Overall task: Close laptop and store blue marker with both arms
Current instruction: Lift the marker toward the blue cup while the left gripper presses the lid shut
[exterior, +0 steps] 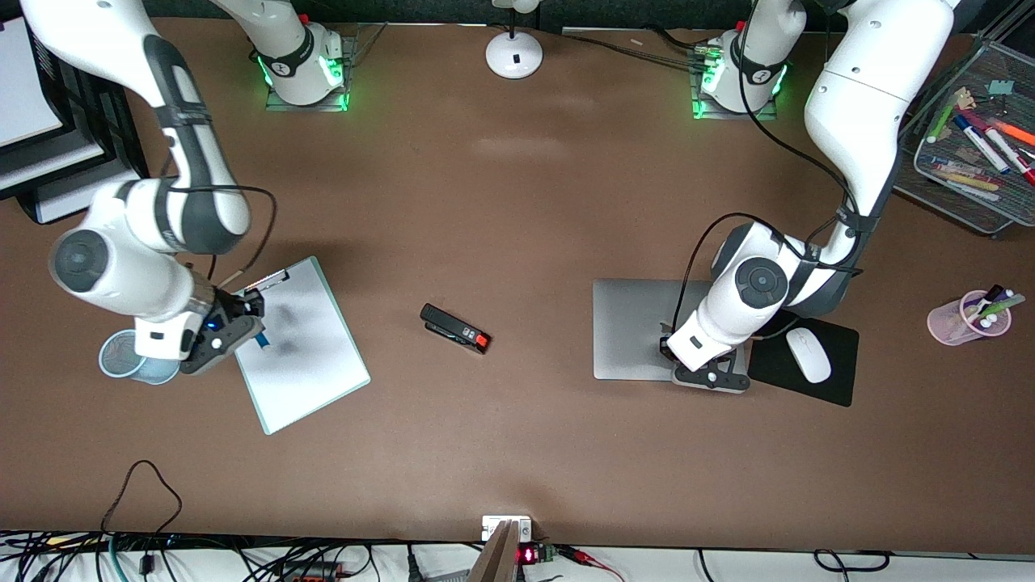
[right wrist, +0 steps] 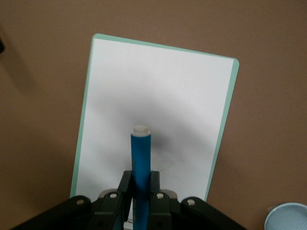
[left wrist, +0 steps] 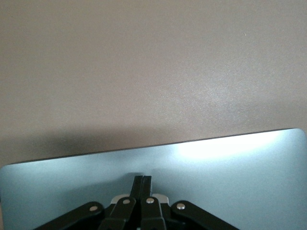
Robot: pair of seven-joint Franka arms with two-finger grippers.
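The silver-grey laptop (exterior: 635,327) lies shut and flat on the table toward the left arm's end. My left gripper (exterior: 711,378) is shut and empty, with its tips low over the lid (left wrist: 216,182) near the edge nearest the front camera. My right gripper (exterior: 260,325) is shut on the blue marker (right wrist: 141,163), whose whitish end (right wrist: 141,129) sticks out past the fingers. It holds the marker above the white clipboard (exterior: 303,343) at its edge beside the light-blue cup (exterior: 129,356).
A black stapler (exterior: 454,328) lies mid-table. A white mouse (exterior: 808,354) sits on a black mouse pad (exterior: 837,380) beside the laptop. A pink cup of pens (exterior: 970,317) and a mesh tray of markers (exterior: 970,153) stand at the left arm's end. A lamp base (exterior: 514,55) stands between the arm bases.
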